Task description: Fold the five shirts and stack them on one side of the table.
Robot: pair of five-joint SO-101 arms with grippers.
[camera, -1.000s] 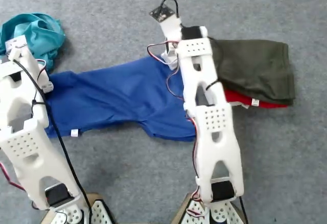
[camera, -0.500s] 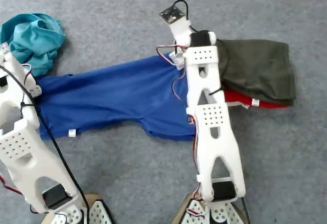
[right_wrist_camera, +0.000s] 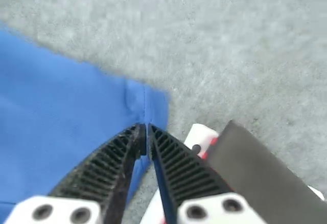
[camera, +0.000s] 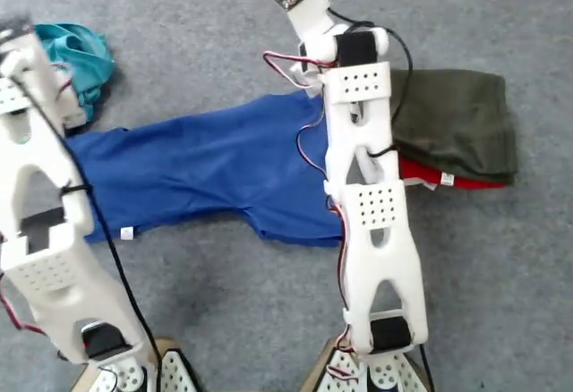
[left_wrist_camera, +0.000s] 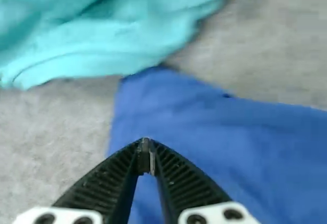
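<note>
**Blue shirt, unfolded.** Folding of the blue shirt (camera: 206, 173) is judged to be in hand. It is laid flat and lightly creased across the middle of the worktop (camera: 197, 302). The left gripper (left_wrist_camera: 145, 157) is held over its 9 o'clock end and the right gripper (right_wrist_camera: 143, 132) over its 1 o'clock corner. Both are closed tip to tip, with no cloth seen pinched. Opening and pinching those edges is called for next. A folded olive shirt (camera: 457, 119) is stacked on a red shirt (camera: 430, 175) at 3 o'clock, and a teal shirt (camera: 76, 47) is bunched at 10 o'clock.
</note>
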